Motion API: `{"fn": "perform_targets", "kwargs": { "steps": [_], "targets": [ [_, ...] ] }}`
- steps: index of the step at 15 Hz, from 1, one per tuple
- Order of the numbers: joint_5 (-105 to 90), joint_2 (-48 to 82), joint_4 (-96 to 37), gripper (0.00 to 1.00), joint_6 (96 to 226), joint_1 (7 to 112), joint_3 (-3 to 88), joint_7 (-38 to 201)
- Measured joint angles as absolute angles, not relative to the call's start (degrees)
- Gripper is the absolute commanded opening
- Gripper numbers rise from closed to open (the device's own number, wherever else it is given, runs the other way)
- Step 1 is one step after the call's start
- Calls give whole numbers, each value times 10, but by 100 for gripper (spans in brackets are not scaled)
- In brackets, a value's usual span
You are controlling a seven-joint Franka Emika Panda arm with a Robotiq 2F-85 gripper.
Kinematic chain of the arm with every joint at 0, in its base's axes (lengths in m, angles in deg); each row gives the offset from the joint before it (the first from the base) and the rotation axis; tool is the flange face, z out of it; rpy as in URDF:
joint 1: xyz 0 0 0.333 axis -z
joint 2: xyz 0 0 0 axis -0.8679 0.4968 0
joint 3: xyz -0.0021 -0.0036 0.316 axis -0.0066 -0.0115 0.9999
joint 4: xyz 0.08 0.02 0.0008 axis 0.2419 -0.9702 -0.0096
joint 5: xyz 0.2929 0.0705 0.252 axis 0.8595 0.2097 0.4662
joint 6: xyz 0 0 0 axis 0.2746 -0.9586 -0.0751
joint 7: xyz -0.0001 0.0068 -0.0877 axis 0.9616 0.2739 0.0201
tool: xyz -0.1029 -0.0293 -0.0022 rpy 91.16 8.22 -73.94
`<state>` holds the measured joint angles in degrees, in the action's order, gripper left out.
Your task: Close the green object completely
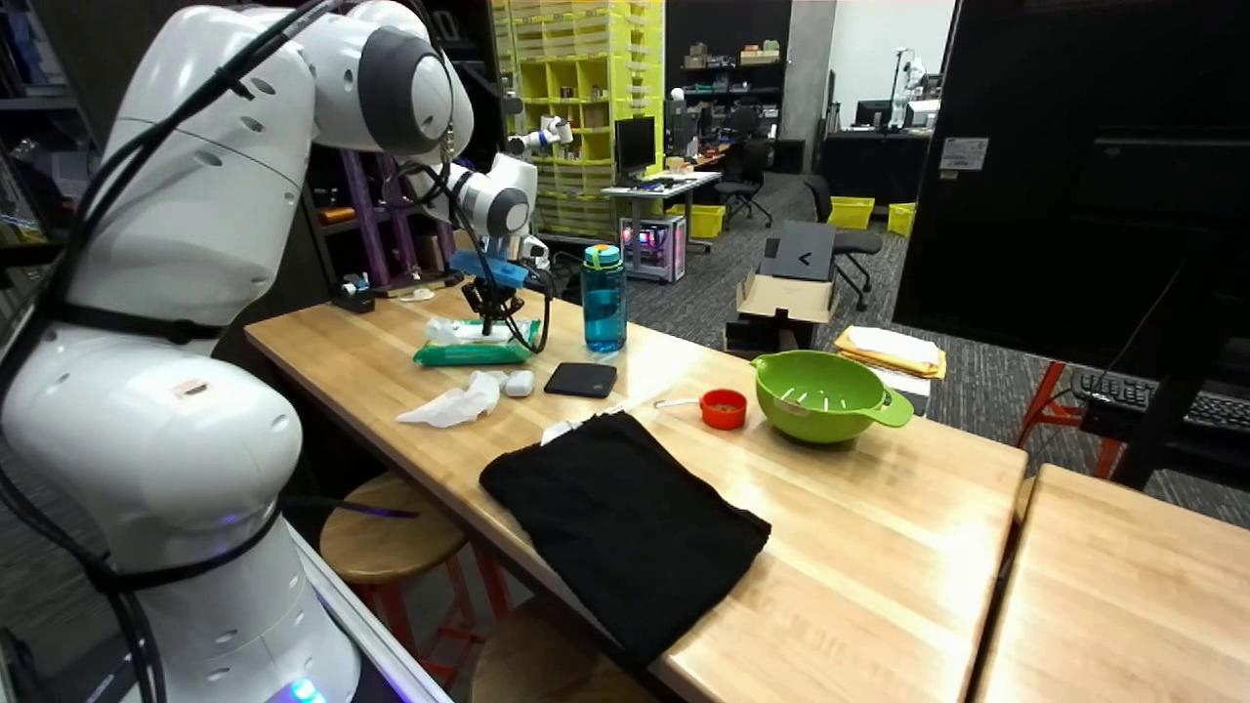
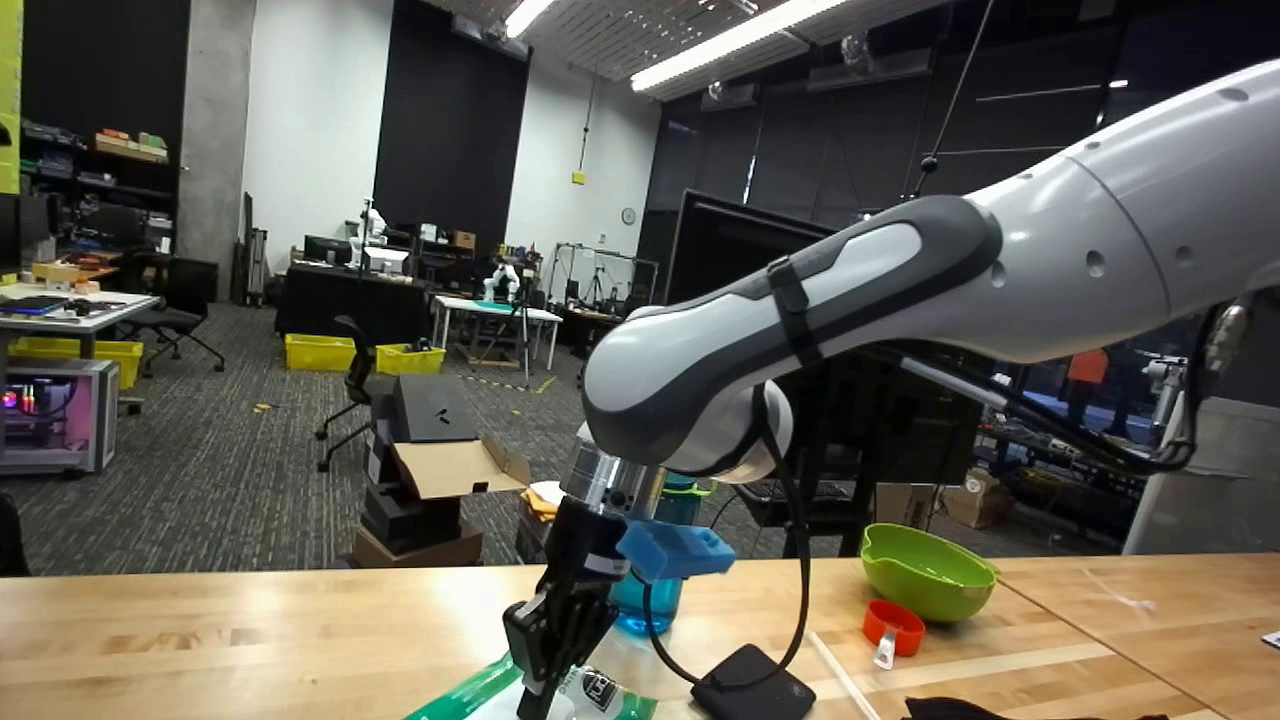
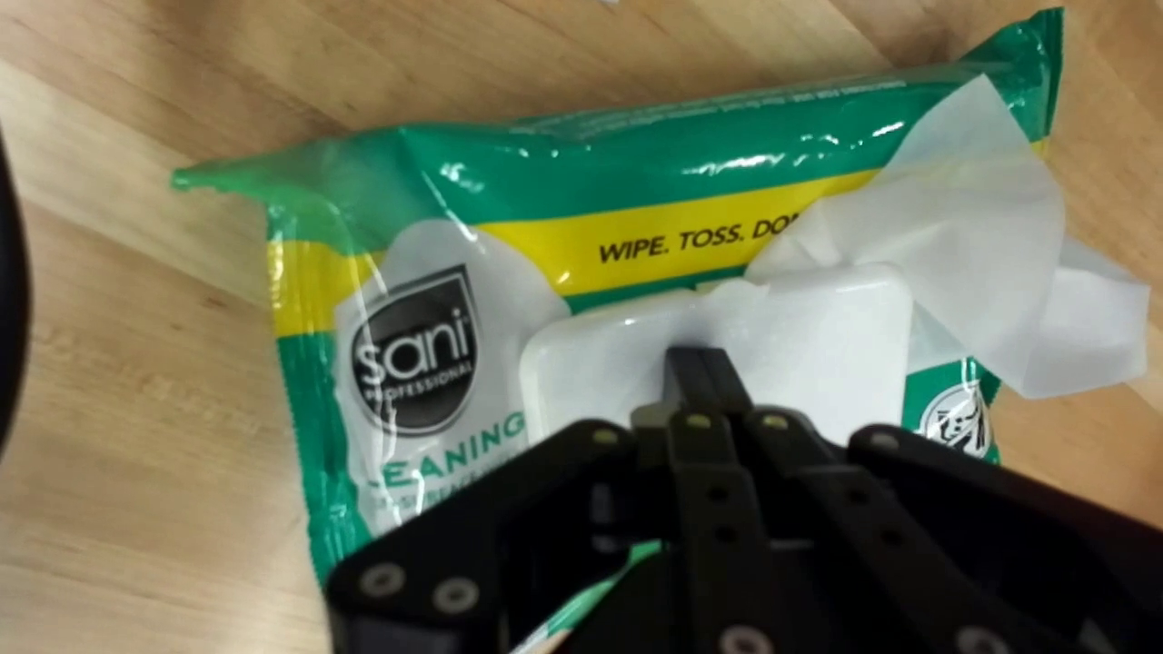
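far left on the table [image 1: 879, 547], in an exterior view: green wipes pkg [image 1: 474, 355]. tool [image 3: 698, 356] pressed tog., tips over its white lid [image 3: 822, 350]. only wrist view has legible "wipe. toss." print [image 3: 695, 243]; red cup [image 1: 724, 414] shows in both exterior views, not wrist.

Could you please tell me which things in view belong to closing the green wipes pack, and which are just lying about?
Belongs to the job:
green wipes pack
its white lid
tool, shut

Lying about:
teal bottle
flat black object
black cloth
red cup
green bowl
crumpled white sheet
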<state>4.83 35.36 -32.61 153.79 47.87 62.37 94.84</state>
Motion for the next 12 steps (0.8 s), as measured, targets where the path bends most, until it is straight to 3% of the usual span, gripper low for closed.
{"fn": "perform_targets", "kwargs": {
  "steps": [12],
  "targets": [
    [48,359,-308,0,1518,470,630,949]
  ]
}}
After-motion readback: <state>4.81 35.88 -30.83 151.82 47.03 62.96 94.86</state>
